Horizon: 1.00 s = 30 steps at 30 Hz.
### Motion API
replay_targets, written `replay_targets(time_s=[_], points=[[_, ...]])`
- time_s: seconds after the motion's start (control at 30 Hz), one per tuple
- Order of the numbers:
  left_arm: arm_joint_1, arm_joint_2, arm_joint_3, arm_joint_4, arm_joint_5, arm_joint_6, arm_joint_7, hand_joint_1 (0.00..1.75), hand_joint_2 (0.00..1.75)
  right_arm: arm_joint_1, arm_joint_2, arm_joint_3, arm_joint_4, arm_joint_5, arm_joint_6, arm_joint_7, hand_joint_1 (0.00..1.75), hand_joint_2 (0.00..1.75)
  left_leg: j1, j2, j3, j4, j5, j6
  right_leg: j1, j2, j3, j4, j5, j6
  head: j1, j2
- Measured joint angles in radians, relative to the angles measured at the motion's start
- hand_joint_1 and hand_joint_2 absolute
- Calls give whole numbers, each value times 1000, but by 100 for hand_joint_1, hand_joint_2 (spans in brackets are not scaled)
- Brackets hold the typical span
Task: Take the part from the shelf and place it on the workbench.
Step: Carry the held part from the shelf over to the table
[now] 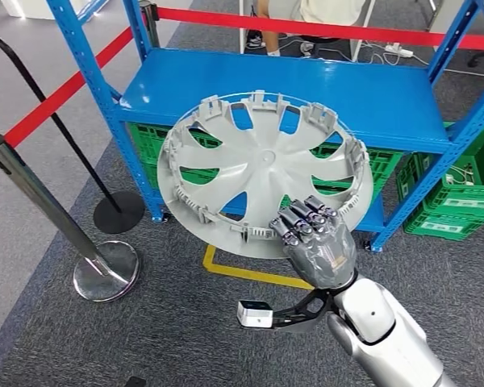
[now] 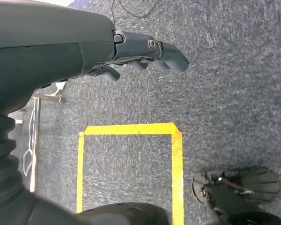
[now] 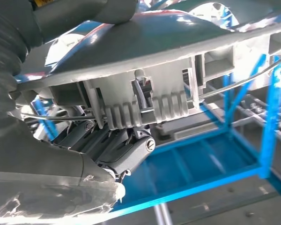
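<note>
A grey plastic wheel cover (image 1: 260,165), its ribbed inner side up, hangs in the air in front of the blue shelf (image 1: 373,101). My right hand (image 1: 315,238) grips its near rim from below right, fingers over the edge. The right wrist view shows those fingers (image 3: 126,147) curled onto the rim clips of the cover (image 3: 160,56), thumb on the opposite face. My left hand (image 2: 146,51) hangs over grey carpet, fingers loosely curved, holding nothing.
Green crates (image 1: 452,193) sit under the shelf. A chrome stanchion (image 1: 102,270) and a black-based post (image 1: 118,211) with red barrier tape stand at the left. Yellow floor tape (image 1: 258,274) marks the carpet. A person (image 1: 306,12) sits behind the shelf.
</note>
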Motion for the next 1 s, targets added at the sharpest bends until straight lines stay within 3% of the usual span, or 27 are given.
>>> replay_targets(time_s=[0.03,0.1,0.13,0.17,0.23,0.3,0.33,0.37,0.4,0.47,0.53,0.6,0.63,0.7,0.73,0.77,0.83,0.87,0.9,1.0], points=[[-1,0,0,0,0,-1,0,0,175,-1,0,0,0,0,0,-1,175,175,-2,4,5,-17,1,8,4,-9,-2,2,0,5,1,0],[1,0,2,0,0,-2,1,0,175,-3,0,0,0,0,0,-3,175,175,-4,-18,-3,-18,4,26,3,-26,-3,3,-2,12,3,0],[3,0,3,0,0,-2,1,0,175,-3,0,0,0,0,0,-4,175,175,-3,-29,-5,-18,7,33,1,-19,-7,12,-11,16,4,0],[4,0,4,0,0,-2,1,0,175,-3,0,0,0,0,0,-5,175,175,-2,-39,-7,-19,10,40,-1,0,-18,38,-31,20,5,0],[3,0,6,0,0,-2,2,0,175,-2,0,0,0,0,0,-6,175,175,-2,-59,-12,-19,15,51,-3,55,-70,158,-99,23,9,0],[2,0,6,0,0,-2,2,0,175,-1,0,0,0,0,0,-6,175,175,-4,-83,-16,-19,19,56,-2,79,-129,290,-151,21,12,0],[3,0,7,0,0,-2,2,0,175,-1,0,0,1,0,0,-6,175,175,-5,-96,-17,-18,20,57,-1,82,-139,312,-151,19,13,0],[3,0,7,0,0,-2,2,0,175,-1,0,0,1,0,0,-7,175,175,-5,-111,-17,-18,21,57,0,85,-128,291,-131,15,13,0],[3,0,8,0,0,-2,2,0,175,-1,0,0,2,0,0,-7,175,175,-5,-125,-17,-18,22,56,-1,92,-99,232,-97,12,13,0],[2,0,8,0,0,-2,2,0,175,-1,0,0,2,0,0,-7,175,175,-5,-151,-19,-15,25,51,-6,141,-25,85,-39,6,13,0],[2,-1,9,0,0,-2,2,0,175,-2,0,0,2,0,0,-7,175,175,-1,-173,-31,-13,32,39,-8,180,7,19,-26,5,12,0],[3,0,10,0,0,-3,2,0,175,-3,0,0,2,1,-1,-7,175,175,4,-195,-43,-15,40,24,-6,167,8,15,-24,2,12,0],[5,0,10,0,0,-3,4,0,175,-2,0,0,2,1,-1,-7,175,175,3,-188,-47,-12,38,18,-7,154,8,12,-21,-3,11,0],[5,0,10,0,-1,-5,7,0,175,-2,0,1,2,1,-1,-7,175,175,-2,-133,-75,42,2,8,-10,124,12,3,-15,-13,3,0],[4,0,10,0,-1,-6,8,0,175,-1,0,1,2,1,-1,-7,175,175,-3,-97,-103,101,-30,4,-9,108,12,2,-14,-16,-1,0],[2,0,10,0,-1,-8,9,0,175,-1,0,0,2,1,-1,-6,175,175,-2,-76,-136,172,-63,0,-7,92,11,2,-14,-18,-4,0],[2,0,10,0,-4,-12,12,0,175,-1,0,0,2,1,-1,-5,175,175,1,-64,-179,267,-93,-5,-6,61,10,2,-14,-19,-5,0],[3,0,10,0,-6,-15,14,0,175,-1,0,1,2,1,-1,-5,175,175,2,-63,-174,263,-81,-6,-6,47,10,2,-14,-19,-5,0],[4,1,10,0,-8,-17,15,0,175,-1,0,1,2,1,-1,-5,175,175,3,-58,-147,218,-53,-6,-6,34,11,2,-14,-18,-5,0],[1,1,10,0,-9,-22,18,0,175,-3,0,3,2,1,-1,-1,175,175,-3,4,-39,21,21,2,3,0,13,5,-18,-9,-6,0]])
